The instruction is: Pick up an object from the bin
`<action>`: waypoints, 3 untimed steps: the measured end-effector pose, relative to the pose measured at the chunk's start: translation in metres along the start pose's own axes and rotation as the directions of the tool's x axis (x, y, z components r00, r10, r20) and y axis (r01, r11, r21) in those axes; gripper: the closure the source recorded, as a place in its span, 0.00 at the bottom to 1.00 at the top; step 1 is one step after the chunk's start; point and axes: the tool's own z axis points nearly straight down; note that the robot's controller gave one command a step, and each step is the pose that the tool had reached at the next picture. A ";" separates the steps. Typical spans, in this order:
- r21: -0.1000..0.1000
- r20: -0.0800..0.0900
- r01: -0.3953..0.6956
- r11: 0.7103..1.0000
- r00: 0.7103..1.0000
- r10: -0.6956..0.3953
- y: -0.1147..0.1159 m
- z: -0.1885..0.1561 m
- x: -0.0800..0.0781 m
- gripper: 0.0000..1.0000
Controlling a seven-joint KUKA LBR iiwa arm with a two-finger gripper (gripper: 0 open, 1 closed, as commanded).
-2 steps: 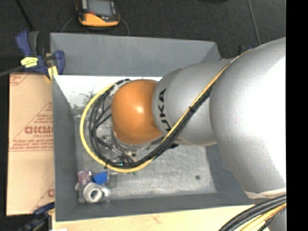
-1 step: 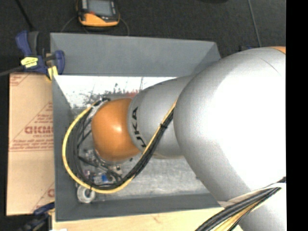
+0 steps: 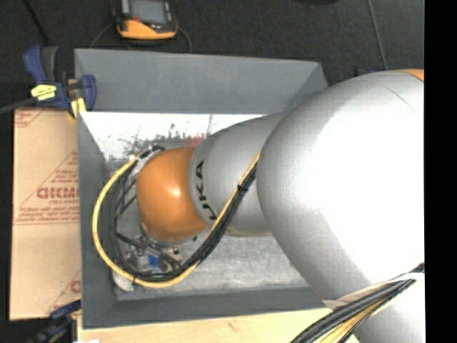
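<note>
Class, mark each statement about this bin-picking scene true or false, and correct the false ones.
1. The arm reaches into the bin from the view's right. True.
2. The wrist cover is green. False: it is orange.
3. The wrist cover sits over the left part of the bin. True.
4. The yellow cable lies outside the bin. False: it loops round the wrist, inside the bin.

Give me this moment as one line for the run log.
arm: down inside grey bin | gripper: near bin's lower-left corner, under orange wrist cover | grasp: cannot tell
</note>
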 end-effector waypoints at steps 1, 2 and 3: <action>-0.005 0.007 0.021 1.000 1.000 -0.021 0.005 -0.094 0.007 1.00; -0.002 -0.004 -0.270 0.963 0.963 0.270 0.012 -0.046 0.013 1.00; -0.004 -0.003 -0.272 0.962 0.962 0.272 0.012 -0.047 0.012 0.00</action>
